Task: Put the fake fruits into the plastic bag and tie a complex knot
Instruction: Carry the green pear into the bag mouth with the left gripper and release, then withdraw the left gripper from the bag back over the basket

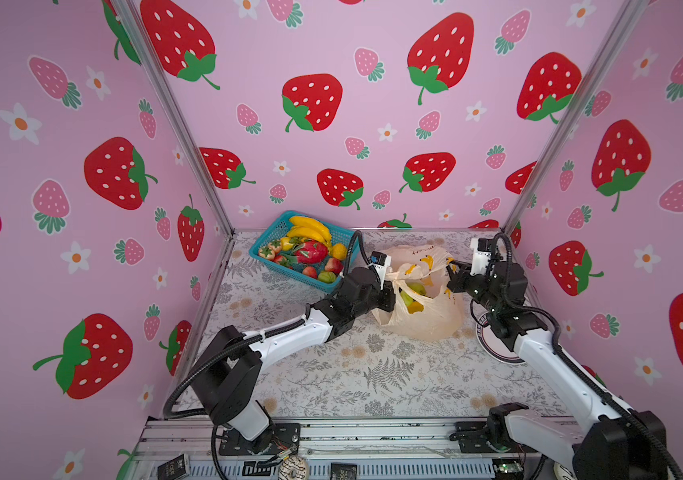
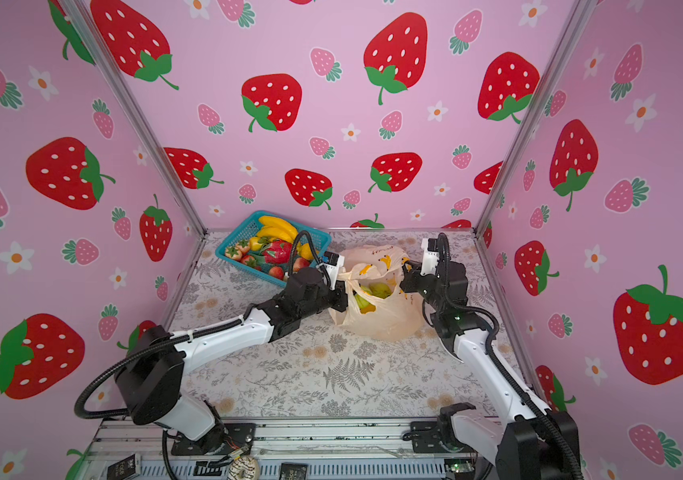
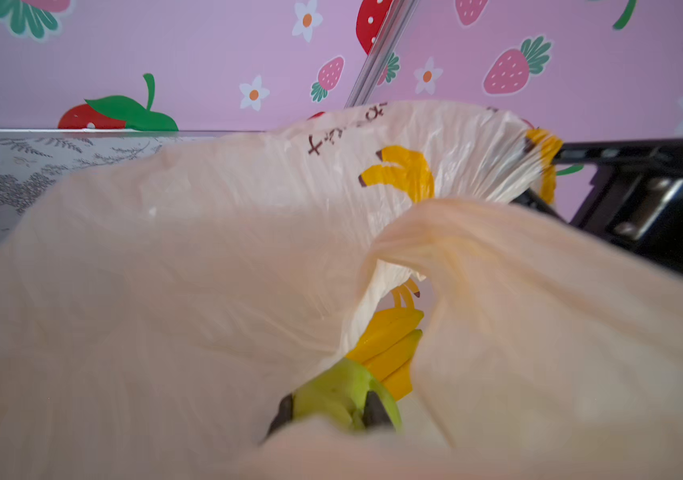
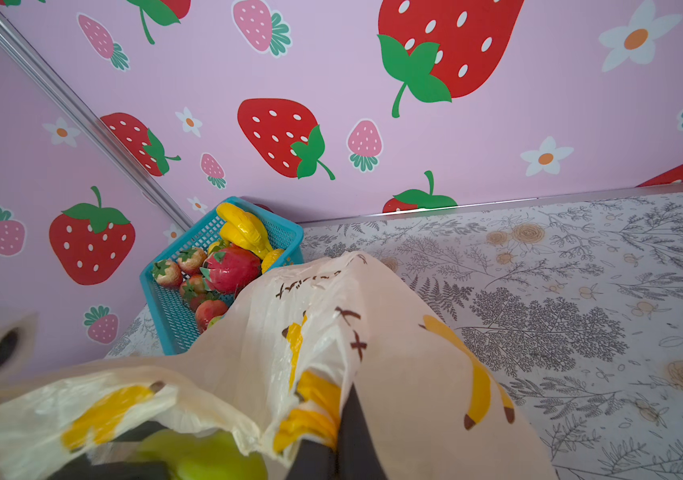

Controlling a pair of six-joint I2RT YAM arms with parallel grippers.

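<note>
pale-peach translucent plastic bag (image 1: pixel 422 324) sits open on the floral tabletop (image 1: pixel 373 382), near the teal mesh basket (image 1: pixel 267 233) of glossy fake fruits (image 1: pixel 310 251). left gripper (image 3: pixel 330 411) inside it pinches a lumpy green plastic pear (image 3: pixel 331 392); right gripper (image 1: pixel 452 270) is clamped on the bag's bunched rim.

Left arm (image 1: pixel 289 334), right arm (image 1: pixel 539 353) had white shells, black joint housings; black corrugated cables (image 1: pixel 190 377) looped alongside both.

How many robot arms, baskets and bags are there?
Robot arms: 2 (left arm, right arm)
Teal basket: 1
Plastic bag: 1
Total: 4
</note>
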